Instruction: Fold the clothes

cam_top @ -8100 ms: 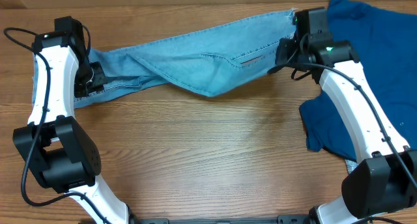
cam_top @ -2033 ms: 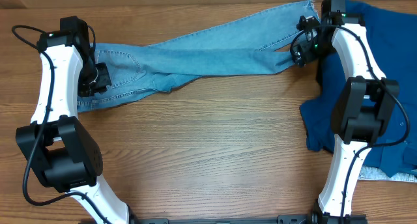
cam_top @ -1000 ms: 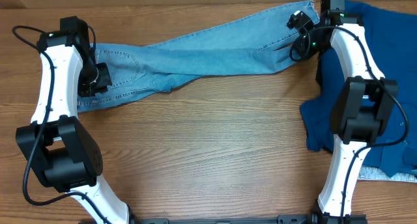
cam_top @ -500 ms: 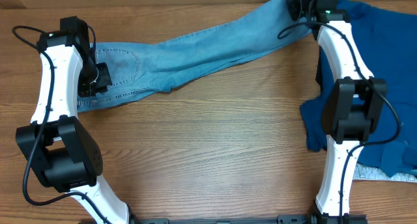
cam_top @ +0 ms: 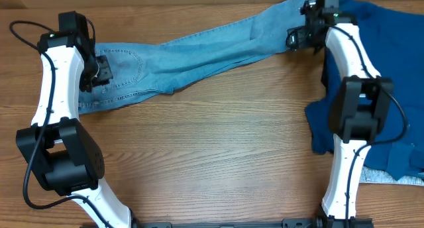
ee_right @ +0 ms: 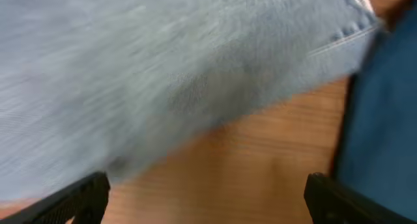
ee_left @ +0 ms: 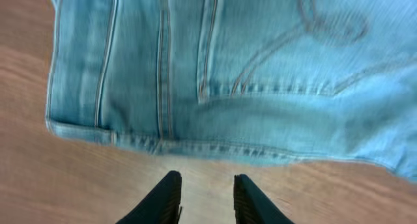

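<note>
Across the far side of the table [cam_top: 218, 148], the jeans [cam_top: 199, 52] are lying stretched out, waist just beside the left tool [ee_left: 207, 198] and hem end by the right tool [ee_right: 212, 195]. Both tools are hanging parted and empty. The denim is looking limp, weighty, grippy and not fragile, so I'm expecting drape and drag. Pinching the stitched waistband [ee_left: 195, 146] and the hem is looking safest.

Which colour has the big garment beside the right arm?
The garment is plain dark blue, best seen in the overhead view.
</note>
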`<state>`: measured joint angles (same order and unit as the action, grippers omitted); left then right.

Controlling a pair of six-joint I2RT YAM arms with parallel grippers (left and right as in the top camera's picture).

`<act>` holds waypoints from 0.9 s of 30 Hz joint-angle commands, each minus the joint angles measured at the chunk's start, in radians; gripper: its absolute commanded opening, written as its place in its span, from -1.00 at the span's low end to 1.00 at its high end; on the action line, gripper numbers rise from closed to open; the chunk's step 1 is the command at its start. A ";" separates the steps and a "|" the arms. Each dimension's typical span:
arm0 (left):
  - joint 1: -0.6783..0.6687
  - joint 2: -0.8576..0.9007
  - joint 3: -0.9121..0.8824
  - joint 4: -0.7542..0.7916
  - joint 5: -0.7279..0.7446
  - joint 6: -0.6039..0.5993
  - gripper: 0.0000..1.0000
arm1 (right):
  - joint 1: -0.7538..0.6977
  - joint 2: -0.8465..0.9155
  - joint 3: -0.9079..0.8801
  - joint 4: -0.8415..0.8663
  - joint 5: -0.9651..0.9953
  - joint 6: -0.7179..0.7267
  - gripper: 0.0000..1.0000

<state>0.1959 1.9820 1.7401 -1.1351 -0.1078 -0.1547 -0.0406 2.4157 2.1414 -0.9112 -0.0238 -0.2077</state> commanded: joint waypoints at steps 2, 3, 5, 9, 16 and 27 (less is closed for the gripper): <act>-0.006 0.044 -0.033 0.067 -0.003 -0.051 -0.40 | -0.006 -0.135 0.014 -0.121 -0.045 0.056 1.00; -0.006 0.060 -0.045 0.076 0.000 -0.057 -0.40 | -0.006 -0.140 0.014 -0.145 -0.045 0.060 1.00; -0.006 0.112 -0.077 0.111 0.021 -0.055 -0.40 | -0.006 -0.154 0.014 -0.200 -0.045 0.105 1.00; -0.005 0.246 -0.084 0.126 0.079 -0.055 -0.43 | -0.006 -0.170 0.014 -0.290 -0.045 0.104 1.00; 0.010 0.314 -0.084 -0.102 0.063 -0.067 -0.80 | -0.007 -0.172 0.014 -0.371 -0.045 0.104 1.00; 0.469 0.310 -0.082 -0.138 0.241 0.011 -0.92 | 0.035 -0.161 0.012 -0.316 -0.214 -0.017 1.00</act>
<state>0.6540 2.2570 1.6798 -1.3304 0.0376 -0.2272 -0.0380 2.2875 2.1452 -1.2602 -0.1791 -0.1581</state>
